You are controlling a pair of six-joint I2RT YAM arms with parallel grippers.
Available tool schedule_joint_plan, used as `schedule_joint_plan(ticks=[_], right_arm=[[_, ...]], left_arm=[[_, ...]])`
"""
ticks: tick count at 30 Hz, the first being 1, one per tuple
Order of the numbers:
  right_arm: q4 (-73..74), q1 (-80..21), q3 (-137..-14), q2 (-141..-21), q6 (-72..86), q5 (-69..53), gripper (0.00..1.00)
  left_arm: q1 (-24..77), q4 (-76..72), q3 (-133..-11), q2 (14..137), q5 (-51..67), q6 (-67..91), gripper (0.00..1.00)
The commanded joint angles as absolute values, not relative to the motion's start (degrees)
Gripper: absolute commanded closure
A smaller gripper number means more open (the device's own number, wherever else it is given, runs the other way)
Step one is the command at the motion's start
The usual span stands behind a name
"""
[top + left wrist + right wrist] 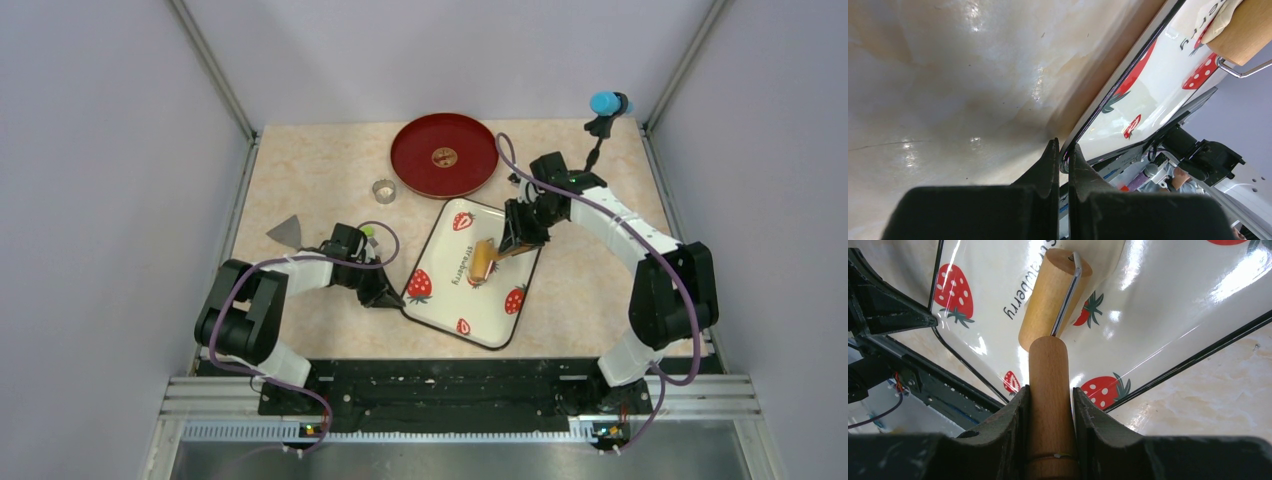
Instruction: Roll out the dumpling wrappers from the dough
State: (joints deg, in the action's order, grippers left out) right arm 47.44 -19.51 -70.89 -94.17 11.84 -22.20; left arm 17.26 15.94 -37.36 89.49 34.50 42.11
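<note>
The strawberry tray (445, 305) lies in the middle of the table. My right gripper (517, 243) is shut on the handle of the tan wooden roller (486, 259), whose drum rests on the tray. In the right wrist view the handle (1048, 375) sits between my fingers and the drum (1050, 295) lies ahead. A bit of pale cream dough (1222, 20) shows under the drum in the left wrist view. My left gripper (388, 297) is shut on the tray's near left rim (1118, 82), its jaws pinching the edge. No round wrapper is in view.
A red plate (444, 155) stands at the back. A small metal ring (383, 189) sits left of it. A grey triangular scraper (287, 231) lies at the left. A blue-topped stand (606, 103) is at the back right corner.
</note>
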Motion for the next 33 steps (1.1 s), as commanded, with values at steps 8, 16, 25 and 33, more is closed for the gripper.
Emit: schedule_joint_plan(ticks=[8, 16, 25, 33], right_arm=[[47.2, -22.5, -59.3, -105.9, 11.1, -5.2, 1.0], [47.0, -22.5, -58.1, -107.4, 12.0, -3.8, 1.0], [47.5, -22.3, -59.5, -108.2, 12.3, -2.2, 1.0], [48.1, -23.0, -63.7, -109.3, 11.7, -4.1, 1.0]], left_arm=[[17.4, 16.3, -36.6, 90.0, 27.8, 45.4, 1.0], [17.7, 16.4, -36.7, 89.9, 27.7, 45.1, 1.0], [17.7, 16.9, -36.8, 90.0, 27.6, 44.6, 1.0], [17.7, 16.8, -36.9, 90.1, 27.6, 44.5, 1.0]])
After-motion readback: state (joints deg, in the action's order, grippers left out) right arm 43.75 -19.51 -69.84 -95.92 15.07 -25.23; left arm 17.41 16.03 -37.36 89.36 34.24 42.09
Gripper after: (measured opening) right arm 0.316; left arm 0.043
